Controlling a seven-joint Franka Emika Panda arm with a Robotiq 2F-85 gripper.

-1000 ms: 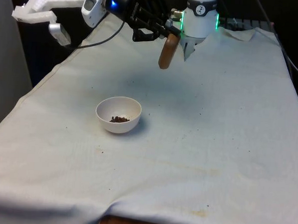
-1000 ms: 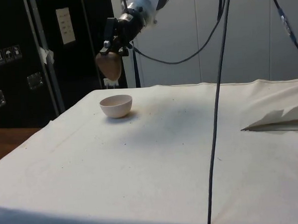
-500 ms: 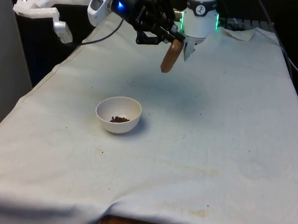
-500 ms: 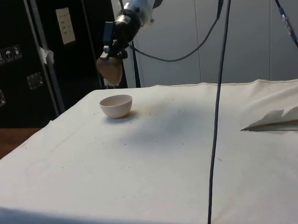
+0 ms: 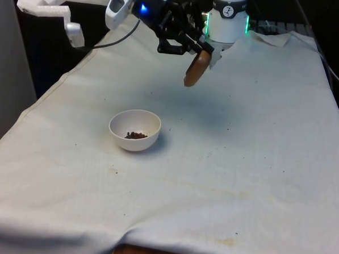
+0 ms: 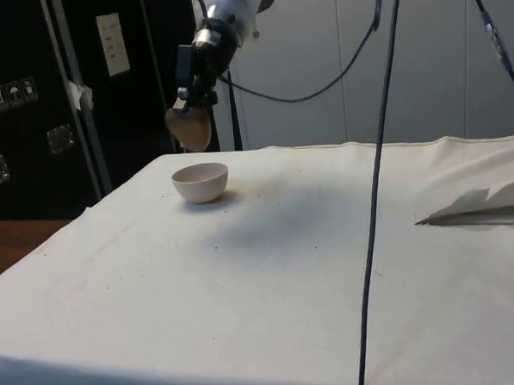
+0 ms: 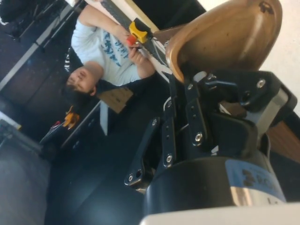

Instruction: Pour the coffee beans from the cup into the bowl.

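A small white bowl point(image 5: 134, 130) with a few dark coffee beans point(image 5: 136, 135) in its bottom stands on the cloth, and it also shows as the white bowl point(image 6: 200, 181) in the side view. My gripper point(image 5: 195, 47) hangs well above the table, beyond the bowl and towards the front view's right, shut on the rim of a brown cup point(image 5: 197, 69). The cup is tipped over, hanging mouth sideways. From the side, the gripper point(image 6: 189, 99) holds the cup point(image 6: 191, 128) above the bowl and nearer the camera. The wrist view has the cup point(image 7: 225, 35) close up, with a finger point(image 7: 197, 101) clamped over its rim.
The white cloth point(image 5: 242, 153) has stray crumbs around the bowl and a folded corner point(image 6: 486, 205) at its far end. A black cable point(image 6: 373, 186) hangs down in the side view. A person holding a controller point(image 7: 101, 51) shows in the wrist view.
The gripper with the cup has moved a little towards the front view's right and slightly lower, and the cup has turned further. The bowl and its beans have stayed put.
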